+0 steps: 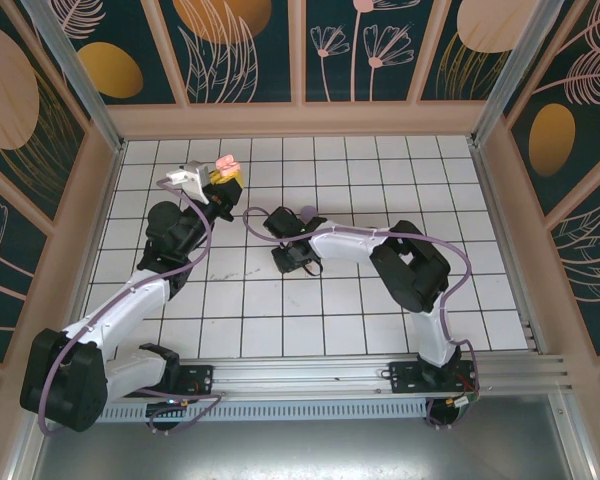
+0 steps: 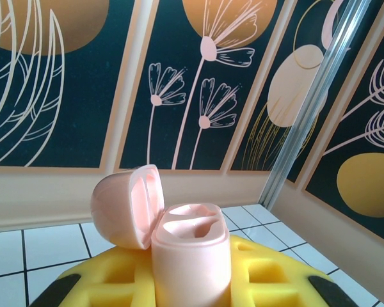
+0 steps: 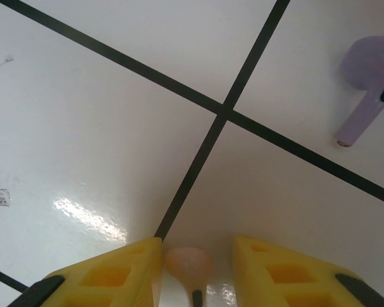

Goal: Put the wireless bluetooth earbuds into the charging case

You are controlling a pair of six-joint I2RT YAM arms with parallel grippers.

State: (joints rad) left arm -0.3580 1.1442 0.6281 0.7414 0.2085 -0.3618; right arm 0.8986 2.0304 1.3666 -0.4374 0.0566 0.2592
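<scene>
White tiled floor [image 1: 380,300], walls [image 1: 250,50] of floral panels. The left pincer [image 2: 195,280] clamps one pink case [image 2: 192,246], lid open. The right pincer [image 3: 196,246] stands narrowly parted astride one pink earbud [image 3: 187,263]. One lilac earbud [image 3: 366,70] lies ahead, to its right.

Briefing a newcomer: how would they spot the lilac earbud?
On the white tiled floor, find where two black grout lines cross in the right wrist view. The small lilac stemmed earbud lies on the tile up-right of that crossing. Unlike the pale pink earbud between the right hand's yellow fingers, it lies clear of them.
</scene>
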